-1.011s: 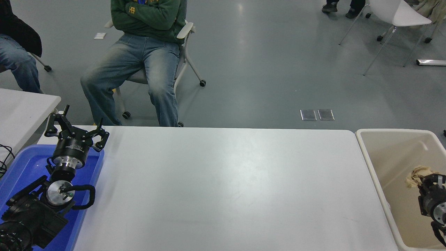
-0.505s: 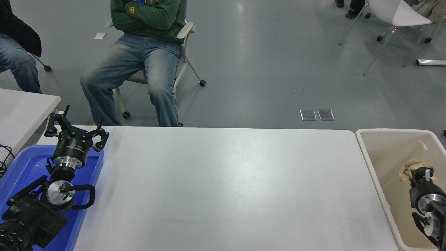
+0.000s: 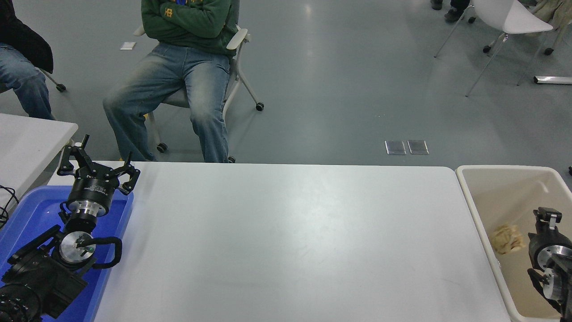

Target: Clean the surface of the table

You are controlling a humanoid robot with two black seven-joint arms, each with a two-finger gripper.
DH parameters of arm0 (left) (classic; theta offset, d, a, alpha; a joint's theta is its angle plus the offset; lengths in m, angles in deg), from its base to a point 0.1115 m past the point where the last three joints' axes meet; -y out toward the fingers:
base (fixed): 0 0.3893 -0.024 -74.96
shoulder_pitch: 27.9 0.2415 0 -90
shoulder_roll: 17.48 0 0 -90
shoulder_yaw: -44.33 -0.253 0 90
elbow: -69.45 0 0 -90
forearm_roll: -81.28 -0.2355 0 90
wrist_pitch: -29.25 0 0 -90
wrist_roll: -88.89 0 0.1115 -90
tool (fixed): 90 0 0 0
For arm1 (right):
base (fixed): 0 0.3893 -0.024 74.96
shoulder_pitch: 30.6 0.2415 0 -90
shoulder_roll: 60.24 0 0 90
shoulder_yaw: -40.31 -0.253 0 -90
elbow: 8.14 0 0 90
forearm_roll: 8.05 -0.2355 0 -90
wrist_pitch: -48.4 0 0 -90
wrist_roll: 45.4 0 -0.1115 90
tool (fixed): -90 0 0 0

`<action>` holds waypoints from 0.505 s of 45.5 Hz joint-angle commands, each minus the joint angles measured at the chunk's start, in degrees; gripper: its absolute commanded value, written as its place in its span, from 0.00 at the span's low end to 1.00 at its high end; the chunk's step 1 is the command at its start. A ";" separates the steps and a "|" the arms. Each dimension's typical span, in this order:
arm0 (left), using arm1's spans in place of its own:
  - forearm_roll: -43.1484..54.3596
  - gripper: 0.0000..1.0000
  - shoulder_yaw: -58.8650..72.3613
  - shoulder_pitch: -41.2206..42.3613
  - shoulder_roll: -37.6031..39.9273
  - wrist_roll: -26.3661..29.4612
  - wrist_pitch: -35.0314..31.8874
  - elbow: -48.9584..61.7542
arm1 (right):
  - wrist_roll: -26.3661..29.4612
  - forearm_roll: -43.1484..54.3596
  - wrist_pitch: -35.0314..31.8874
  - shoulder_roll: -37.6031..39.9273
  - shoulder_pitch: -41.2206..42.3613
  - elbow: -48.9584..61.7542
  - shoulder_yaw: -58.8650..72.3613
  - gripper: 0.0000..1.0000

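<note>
The table surface (image 3: pixel 286 241), spanning the middle of the view, is seen bare. At its right end stands a beige bin (image 3: pixel 467 188), in which a crumpled tan wad (image 3: pixel 507 238) lies apart from the right gripper (image 3: pixel 546 215). Whether its fingers are parted cannot be told. The bin wall could be struck if the arm is withdrawn carelessly. The left gripper (image 3: pixel 96 166), fingers spread and empty, is parked over a blue tray (image 3: pixel 27 214).

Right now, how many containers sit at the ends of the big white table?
2. A blue tray lies at the left end under the parked left arm; a beige bin stands at the right end, holding a crumpled wad.
</note>
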 commanded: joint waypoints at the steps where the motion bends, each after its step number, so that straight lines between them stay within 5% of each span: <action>1: 0.00 1.00 0.00 0.00 0.00 0.00 -0.03 0.00 | -0.01 0.00 0.14 0.34 0.09 -0.01 -0.26 1.00; 23: 0.00 1.00 0.00 0.00 0.00 0.00 0.06 0.00 | 0.08 -0.35 -0.12 1.22 1.67 -0.28 -1.05 1.00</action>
